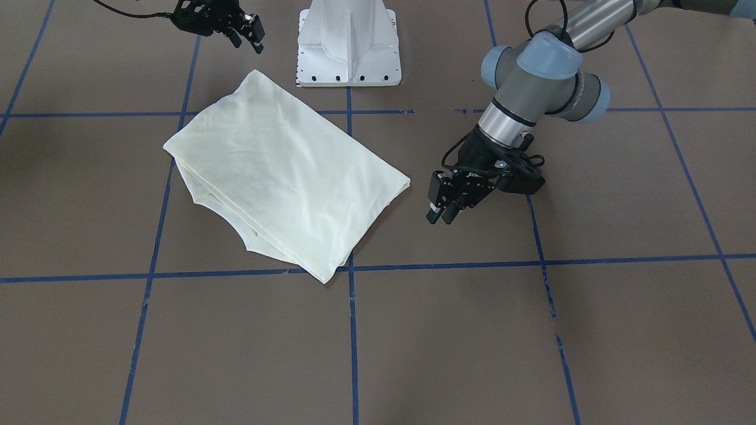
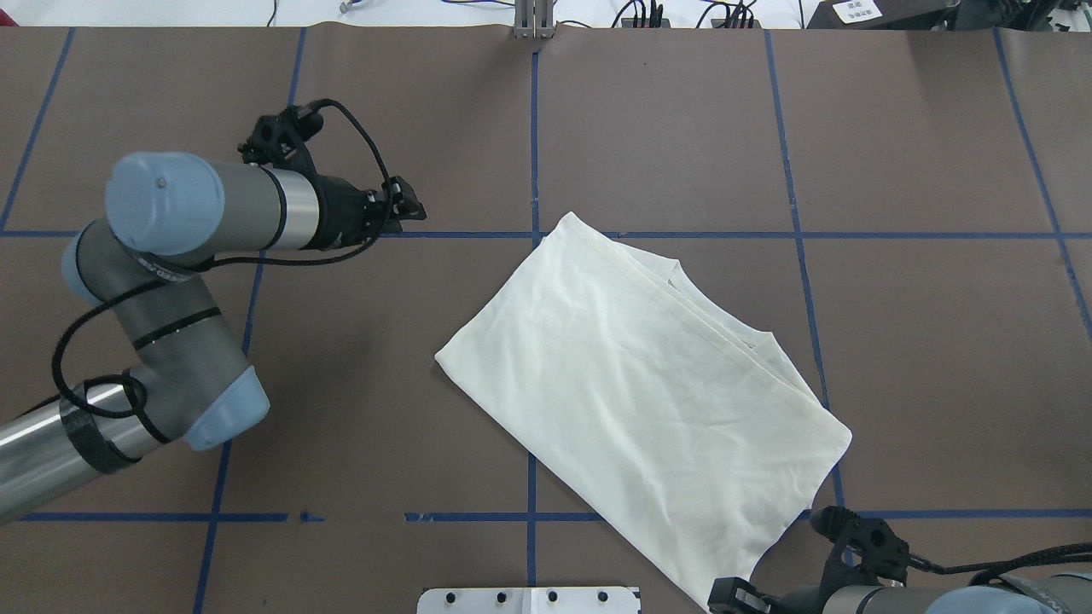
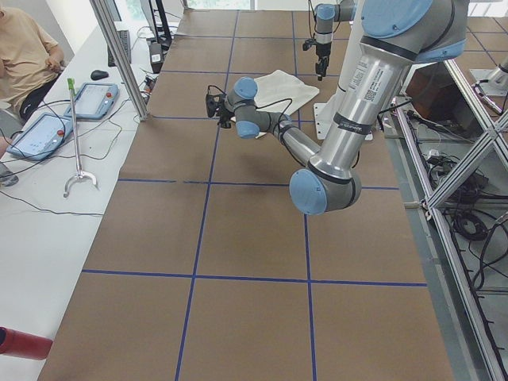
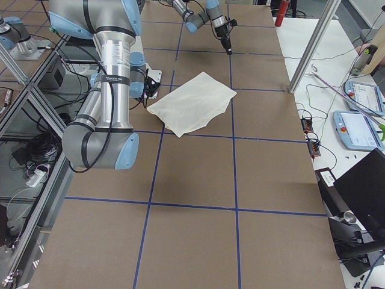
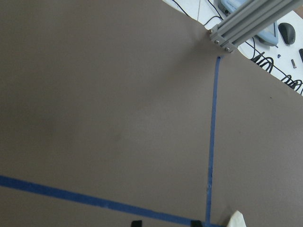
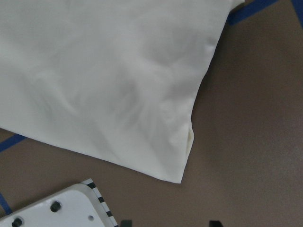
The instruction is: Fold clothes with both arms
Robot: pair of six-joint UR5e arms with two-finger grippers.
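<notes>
Folded shirt (image 1: 283, 171) lay mid-frame, long axis upper left to lower right. Left gripper (image 1: 442, 216) parted, empty, just right of corner. Right gripper (image 1: 248, 41) parted, empty, above top corner, seemingly nearer.

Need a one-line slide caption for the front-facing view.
Folded T-shirt lies plain side up; left gripper and right gripper both open, clear of it.

T-shirt (image 2: 640, 392) was seen folded, plain side up, right of centre | left gripper (image 2: 411, 209) was held well apart from it | right gripper (image 2: 723, 593) was cropped near its corner
</notes>
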